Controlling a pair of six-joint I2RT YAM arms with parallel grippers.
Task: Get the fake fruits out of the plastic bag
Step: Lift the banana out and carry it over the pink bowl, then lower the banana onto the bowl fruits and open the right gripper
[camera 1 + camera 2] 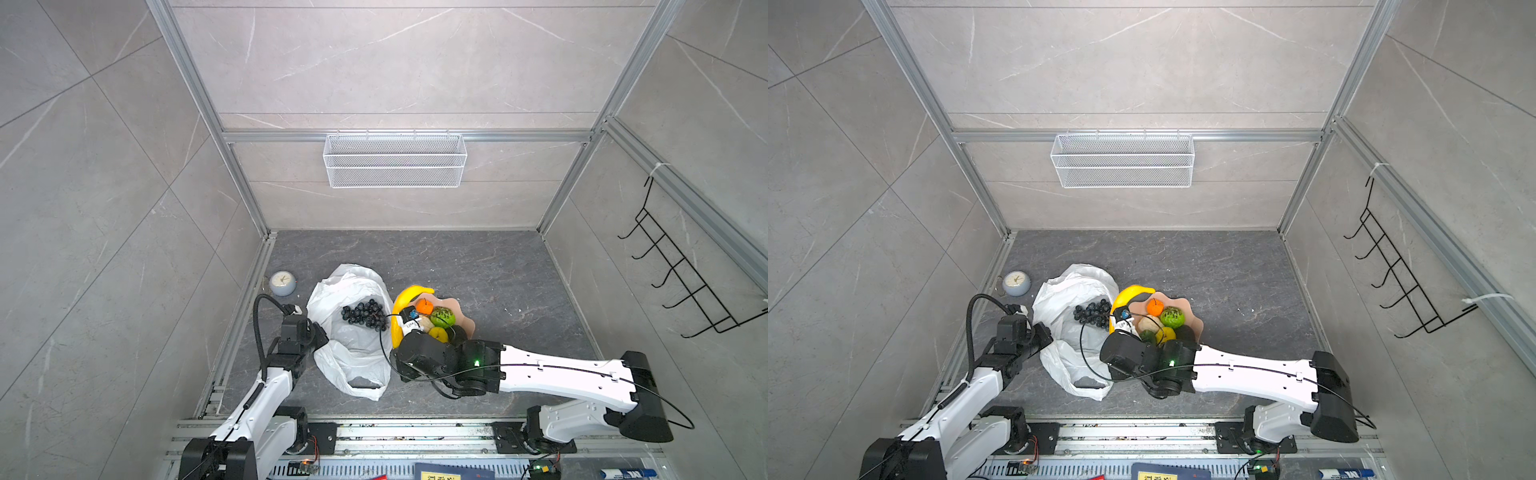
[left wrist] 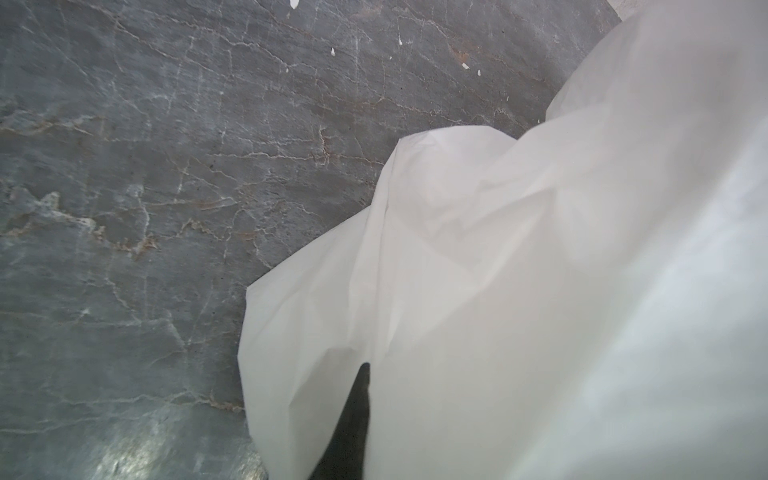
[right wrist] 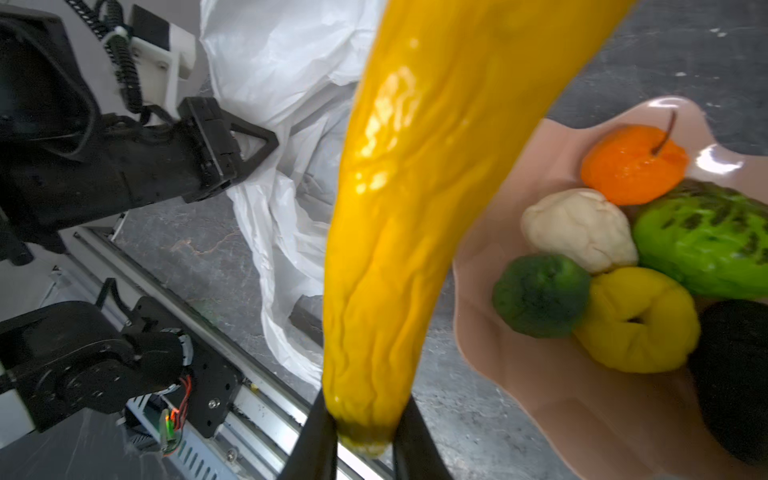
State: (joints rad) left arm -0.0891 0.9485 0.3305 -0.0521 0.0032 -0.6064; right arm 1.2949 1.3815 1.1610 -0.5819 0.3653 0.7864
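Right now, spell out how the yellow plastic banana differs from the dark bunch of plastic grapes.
The yellow plastic banana is one long curved piece; the dark grape bunch is a cluster of small balls. The banana is clamped at one end by the right gripper; the grape bunch is untouched. The banana is outside the white plastic bag; the grape bunch lies in it. Both are fake fruits.
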